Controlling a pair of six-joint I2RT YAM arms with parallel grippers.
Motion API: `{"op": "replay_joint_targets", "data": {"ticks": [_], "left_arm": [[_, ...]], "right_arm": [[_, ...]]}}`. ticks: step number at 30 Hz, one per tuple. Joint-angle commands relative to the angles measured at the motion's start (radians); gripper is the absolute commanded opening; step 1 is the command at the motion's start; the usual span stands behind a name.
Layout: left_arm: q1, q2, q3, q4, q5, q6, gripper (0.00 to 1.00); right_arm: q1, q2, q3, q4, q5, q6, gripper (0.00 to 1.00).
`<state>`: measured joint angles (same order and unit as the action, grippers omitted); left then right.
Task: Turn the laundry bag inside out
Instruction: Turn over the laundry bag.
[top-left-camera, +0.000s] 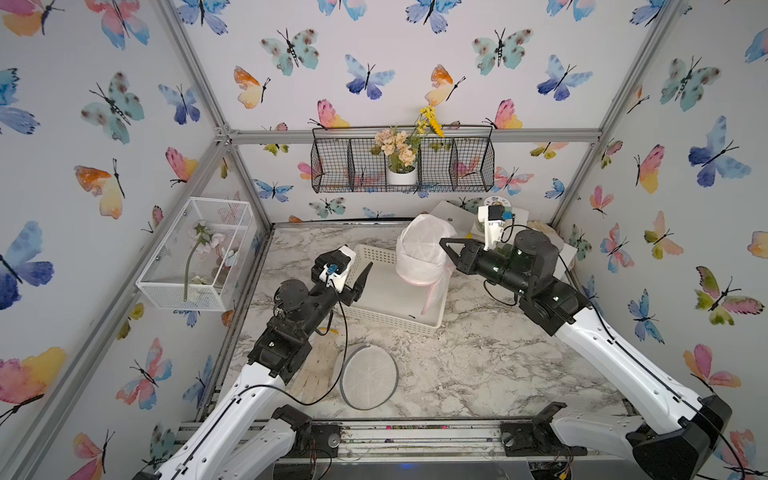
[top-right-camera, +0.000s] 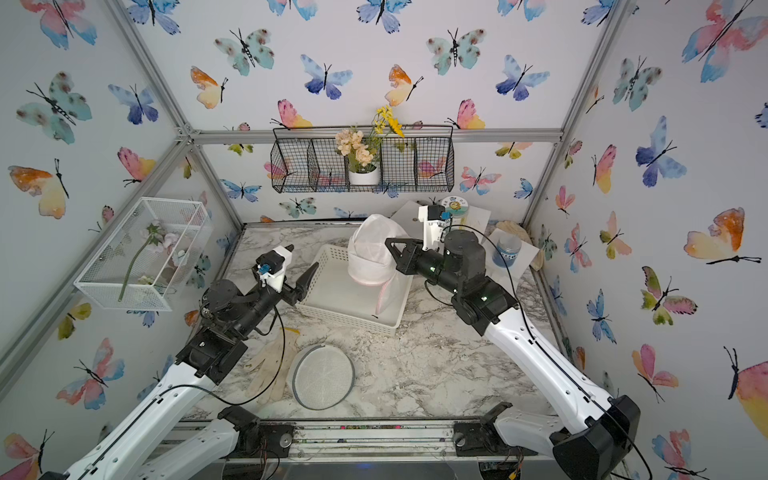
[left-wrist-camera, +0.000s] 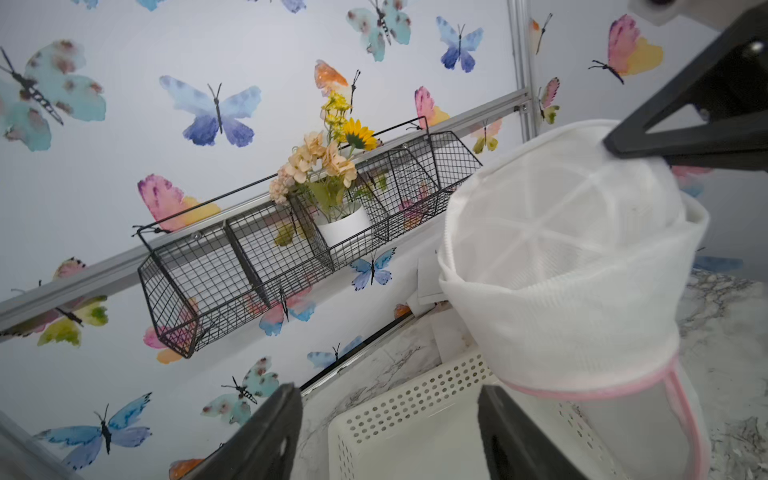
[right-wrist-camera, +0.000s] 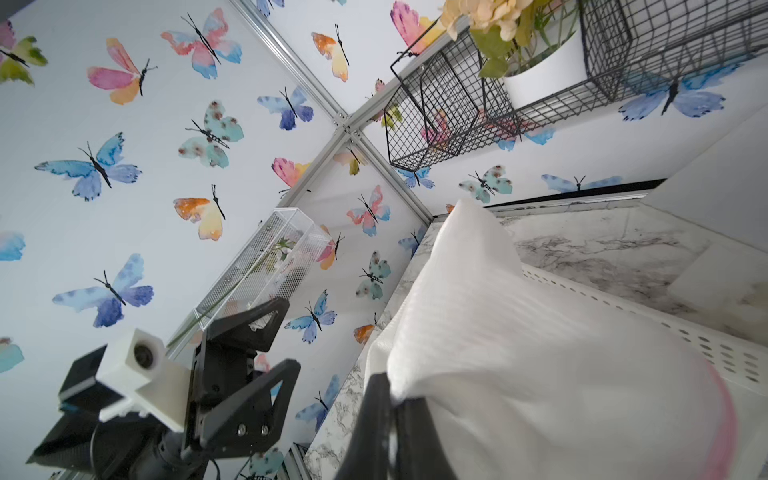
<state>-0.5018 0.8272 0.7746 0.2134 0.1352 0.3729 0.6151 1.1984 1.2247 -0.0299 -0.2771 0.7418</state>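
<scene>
The laundry bag is white mesh with pink trim. It hangs above a white perforated basket, its upper layer folded down like a cuff and its pink-edged end trailing into the basket. My right gripper is shut on the bag's top fabric. My left gripper stands open at the basket's left rim, apart from the bag, with nothing between its fingers.
A round grey-rimmed mesh disc lies on the marble table near the front, beside a pale cloth. A black wire shelf with flowers hangs on the back wall and a white wire box on the left wall. Papers and a blue jar sit back right.
</scene>
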Motion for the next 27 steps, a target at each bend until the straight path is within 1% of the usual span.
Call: {"op": "replay_joint_targets", "data": {"ticks": [1, 3, 5, 7, 8, 12, 14, 16, 19, 27], "left_arm": [[-0.067, -0.002, -0.022, 0.032, 0.112, 0.204, 0.74], [-0.11, 0.025, -0.014, 0.028, 0.08, 0.285, 0.75], [-0.136, 0.055, -0.008, 0.07, 0.023, 0.322, 0.76], [-0.147, 0.08, -0.021, 0.174, -0.045, 0.336, 0.77], [-0.147, 0.091, -0.026, 0.213, -0.062, 0.344, 0.78], [-0.148, 0.148, -0.027, 0.393, -0.167, 0.354, 0.78], [-0.149, 0.166, -0.023, 0.446, -0.192, 0.356, 0.77], [-0.148, 0.176, -0.01, 0.445, -0.191, 0.358, 0.75], [-0.149, 0.188, 0.011, 0.402, -0.176, 0.356, 0.68], [-0.149, 0.196, 0.018, 0.391, -0.143, 0.36, 0.39]], "right_arm": [[0.001, 0.005, 0.07, 0.008, 0.044, 0.103, 0.03], [0.0, 0.01, 0.096, -0.007, 0.041, 0.142, 0.03], [0.0, 0.012, 0.114, -0.014, 0.038, 0.186, 0.03], [0.002, 0.009, 0.123, -0.003, 0.034, 0.233, 0.02], [0.0, 0.01, 0.124, 0.002, 0.031, 0.254, 0.03], [0.002, 0.01, 0.125, 0.019, 0.008, 0.317, 0.03], [0.0, 0.011, 0.121, 0.023, 0.001, 0.33, 0.03], [0.001, 0.011, 0.115, 0.029, -0.001, 0.34, 0.03], [0.001, 0.013, 0.114, 0.041, -0.01, 0.358, 0.03], [0.001, 0.022, 0.115, 0.063, -0.024, 0.386, 0.03]]}}
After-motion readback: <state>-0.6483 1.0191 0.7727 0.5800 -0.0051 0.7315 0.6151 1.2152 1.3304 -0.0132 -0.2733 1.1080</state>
